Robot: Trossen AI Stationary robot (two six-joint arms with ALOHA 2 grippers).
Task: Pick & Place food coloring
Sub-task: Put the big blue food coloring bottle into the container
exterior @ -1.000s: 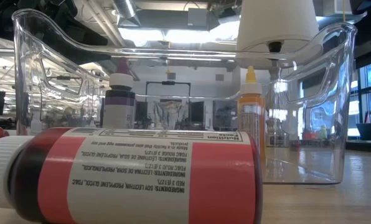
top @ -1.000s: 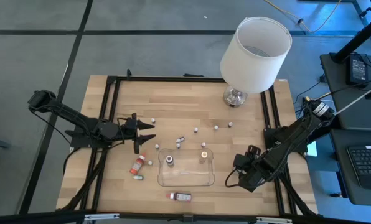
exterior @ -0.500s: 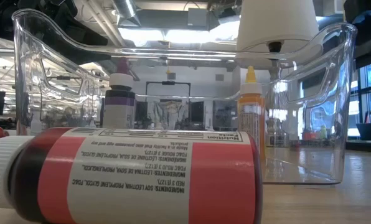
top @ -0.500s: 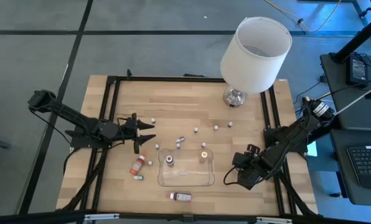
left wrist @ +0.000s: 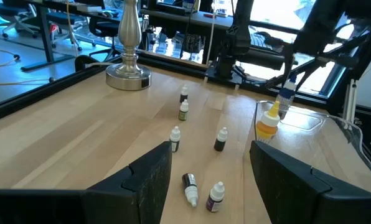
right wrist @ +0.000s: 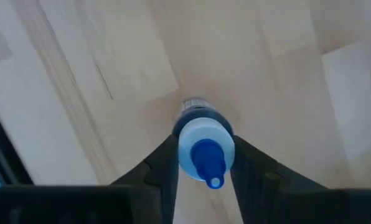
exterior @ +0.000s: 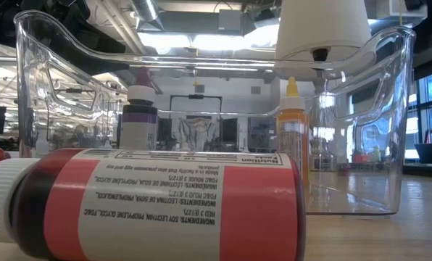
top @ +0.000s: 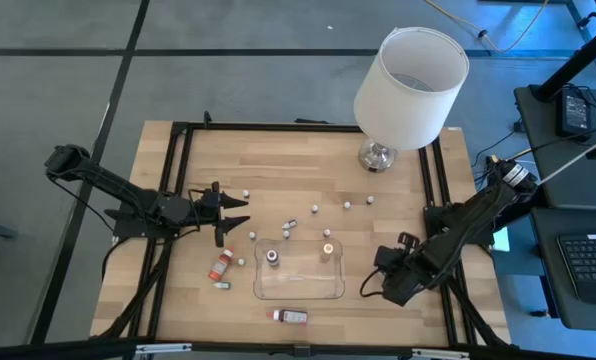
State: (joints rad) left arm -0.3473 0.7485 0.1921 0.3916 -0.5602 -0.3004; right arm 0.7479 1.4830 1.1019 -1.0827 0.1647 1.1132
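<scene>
right hand (right wrist: 201,162) sits low near the worktop's (top: 308,170) right edge, its fingers (right wrist: 157,171) pressed on a blue-capped food coloring bottle (right wrist: 201,146). my left hand (top: 233,212) waits half open at the left. two bottles (top: 272,256) stand in the clear tray (top: 298,285); others lie scattered around it.

A clear tray (top: 298,283) sits near the table's (top: 308,170) front middle, with two upright bottles (top: 272,256) inside along its far side. One bottle (top: 290,316) lies just in front of the tray, another (top: 221,265) lies to its left. Small bottles (left wrist: 220,139) stand scattered behind the tray. A lamp (top: 408,85) stands at the far right corner.
</scene>
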